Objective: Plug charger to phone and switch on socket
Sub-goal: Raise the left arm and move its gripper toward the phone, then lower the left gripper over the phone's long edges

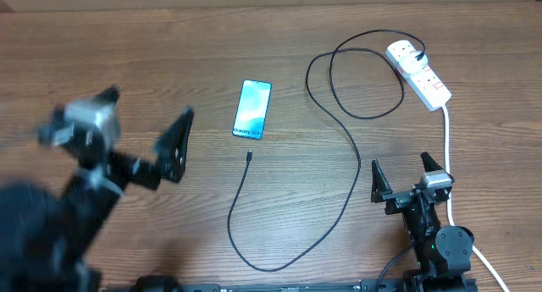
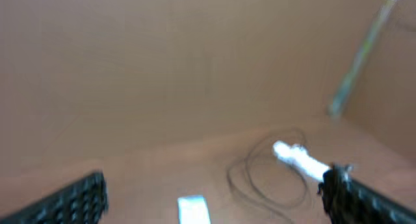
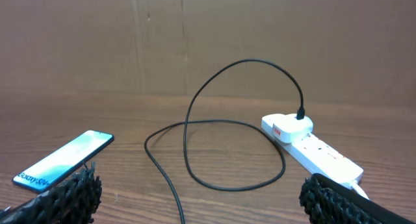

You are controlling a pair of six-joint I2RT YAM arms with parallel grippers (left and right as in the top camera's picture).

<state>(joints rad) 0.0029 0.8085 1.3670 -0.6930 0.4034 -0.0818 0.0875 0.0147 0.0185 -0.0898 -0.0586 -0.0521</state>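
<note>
The phone (image 1: 252, 109) lies flat mid-table, its light-blue screen up. The charger (image 1: 354, 161) is a thin black cable; its small plug tip (image 1: 249, 157) lies just below the phone, apart from it. Its other end loops up into the far end of the white socket (image 1: 421, 73) at the back right. My left gripper (image 1: 140, 123) is open and blurred, left of the phone. My right gripper (image 1: 402, 178) is open and empty at the front right. In the right wrist view the phone (image 3: 62, 159), cable (image 3: 234, 152) and socket (image 3: 318, 149) lie beyond the open jaws (image 3: 201, 198).
The socket's thick white lead (image 1: 446, 152) runs down the right side past my right arm. A brown cardboard wall (image 3: 208, 36) stands behind the table. The left wrist view is blurred, with phone (image 2: 194, 210) and socket (image 2: 299, 159) dimly visible.
</note>
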